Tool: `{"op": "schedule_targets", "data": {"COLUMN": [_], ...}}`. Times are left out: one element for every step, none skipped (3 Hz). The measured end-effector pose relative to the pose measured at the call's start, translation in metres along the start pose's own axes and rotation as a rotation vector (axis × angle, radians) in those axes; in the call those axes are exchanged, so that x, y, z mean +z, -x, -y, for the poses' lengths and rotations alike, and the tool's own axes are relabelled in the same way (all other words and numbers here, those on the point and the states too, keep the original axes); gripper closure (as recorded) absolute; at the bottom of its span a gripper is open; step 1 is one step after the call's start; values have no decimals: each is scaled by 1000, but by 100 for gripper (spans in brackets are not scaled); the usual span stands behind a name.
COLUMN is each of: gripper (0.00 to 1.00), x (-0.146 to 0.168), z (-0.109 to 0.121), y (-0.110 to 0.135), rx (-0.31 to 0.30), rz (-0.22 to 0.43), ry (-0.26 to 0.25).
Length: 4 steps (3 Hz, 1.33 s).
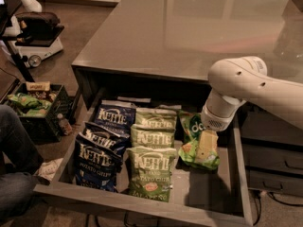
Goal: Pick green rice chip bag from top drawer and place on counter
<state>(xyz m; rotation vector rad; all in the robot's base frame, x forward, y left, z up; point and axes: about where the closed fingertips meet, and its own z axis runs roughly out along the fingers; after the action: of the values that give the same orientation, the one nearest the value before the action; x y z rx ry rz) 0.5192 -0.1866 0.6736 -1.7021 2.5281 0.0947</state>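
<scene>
1. The top drawer (pixel 142 202) stood pulled out, its low front rim closest to the camera.
2. Just behind that rim, in the drawer's left and middle, lay two rows of Kettle bags: blue ones (pixel 97 160) on the left and olive ones (pixel 149 171) beside them, overlapping from front to back.
3. In the drawer's right part, beside the olive row and clear of the right wall, lay the green bag (pixel 190 126). It was flat, and its long axis ran roughly from the drawer's front to its back.
4. The gripper (pixel 207 146) was inside the drawer directly over the bag's middle. Whether it touched the bag yet could not be told, nor whether it was spread or clamped on the bag.
5. The gripper appeared to lie along the bag's long axis, so no sideways reach seemed needed. By this reading, the coming move turned on a firm grip and a straight lift over the drawer's rim.
6. The white arm (pixel 246 82) came down from above the drawer's right rear corner, with its wrist bent steeply into the drawer.
7. Behind and above the drawer stretched the counter (pixel 189 27), glossy and wider than the drawer, the bag's destination.
8. A crate (pixel 33 103) of snacks sat on the floor left of the drawer.
</scene>
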Motion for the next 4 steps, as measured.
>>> {"op": "schedule_targets", "data": {"gripper": [0, 0, 0, 18], "x": [17, 32, 49, 50], "z": [9, 18, 21, 21], "y": [-3, 0, 1, 1], "rx": [15, 17, 18, 18], "rz": [-12, -26, -44, -44], "ry": [13, 25, 48, 50]}}
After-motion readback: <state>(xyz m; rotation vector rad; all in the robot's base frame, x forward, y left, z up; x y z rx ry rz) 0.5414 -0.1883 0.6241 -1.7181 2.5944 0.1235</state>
